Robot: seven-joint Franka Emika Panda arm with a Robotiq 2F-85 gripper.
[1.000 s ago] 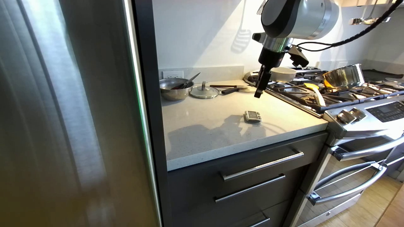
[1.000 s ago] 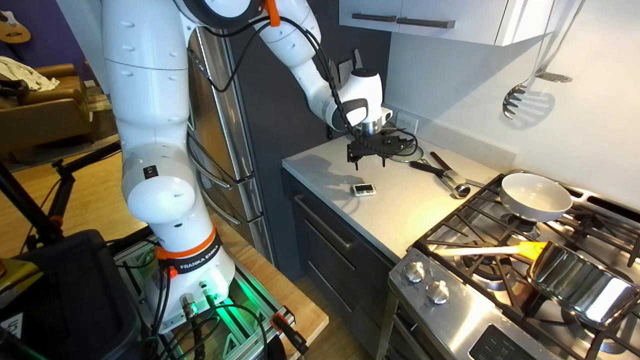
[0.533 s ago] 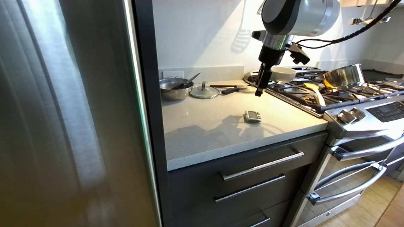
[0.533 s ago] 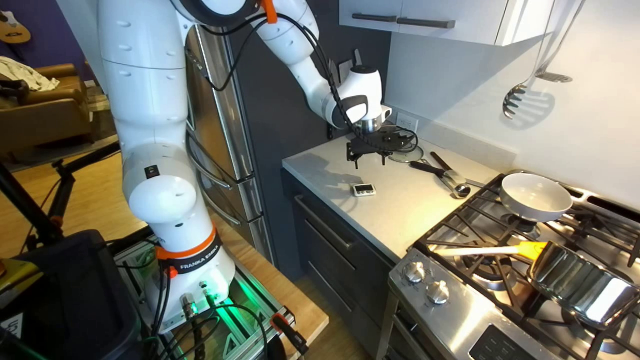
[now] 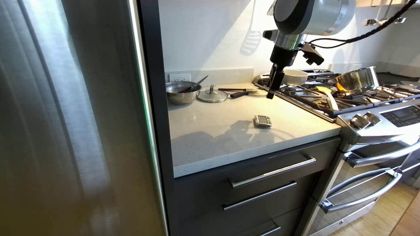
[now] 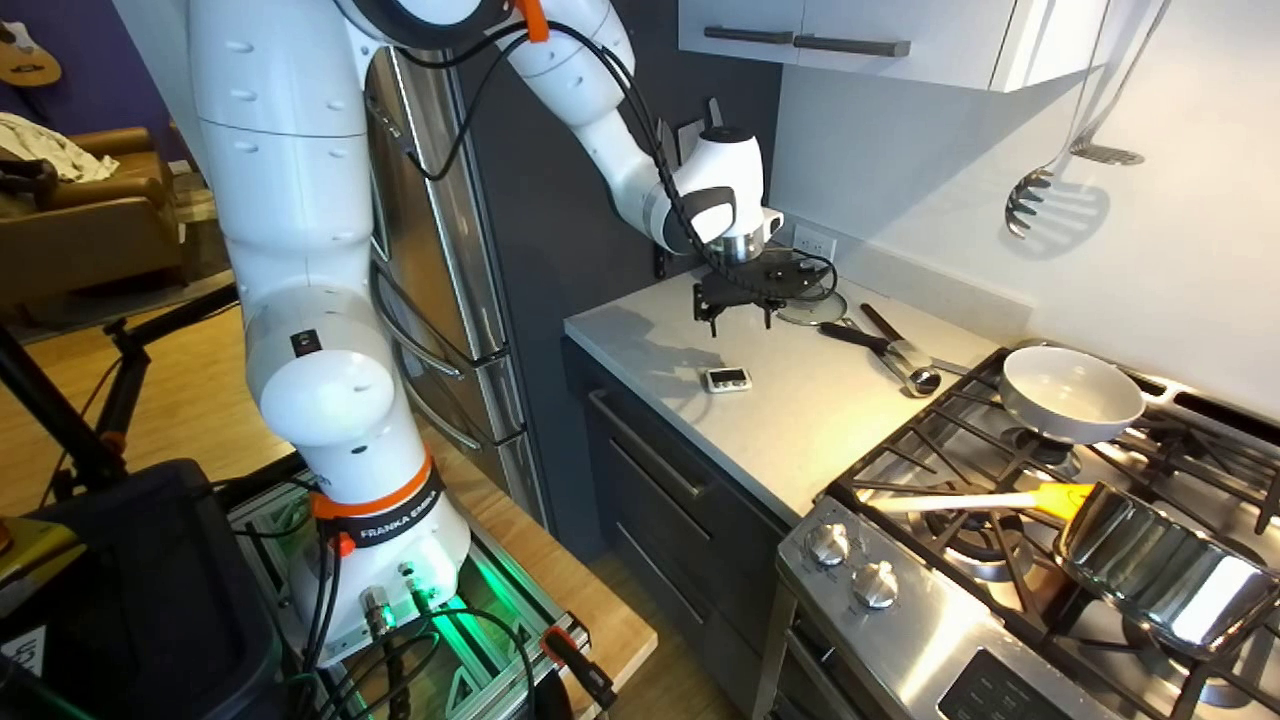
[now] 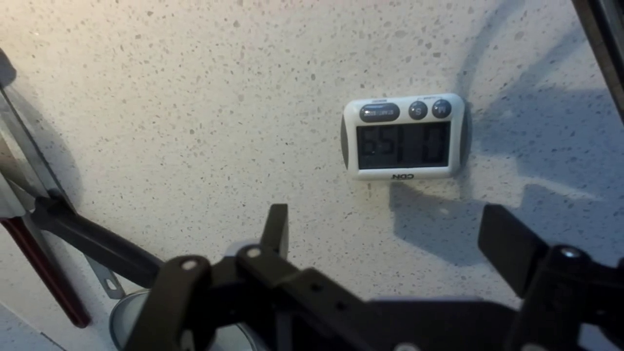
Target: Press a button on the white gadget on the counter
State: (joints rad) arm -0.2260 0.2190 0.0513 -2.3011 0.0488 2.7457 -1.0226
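Observation:
The white gadget [image 7: 459,168] is a small timer with a dark display, a long dark button and two round dark buttons along its upper edge in the wrist view. It lies flat on the light speckled counter [image 7: 219,122], and shows in both exterior views [image 5: 262,121] [image 6: 727,379]. My gripper [image 7: 385,209] is open and empty, its fingers wide apart. The gadget appears beyond the fingertips in the wrist view. In both exterior views the gripper [image 5: 270,96] [image 6: 741,326] hangs above the counter, apart from the gadget.
A metal pan [image 5: 182,97], a glass lid [image 5: 212,95] and dark-handled utensils [image 6: 855,336] lie at the counter's back. The stove [image 6: 930,620] beside it holds a white bowl [image 6: 1070,395] and a steel pot [image 6: 1160,570]. A fridge [image 5: 82,131] stands alongside.
My open gripper has risen slightly and shifted a little in the exterior views. The gadget and the other objects have not moved.

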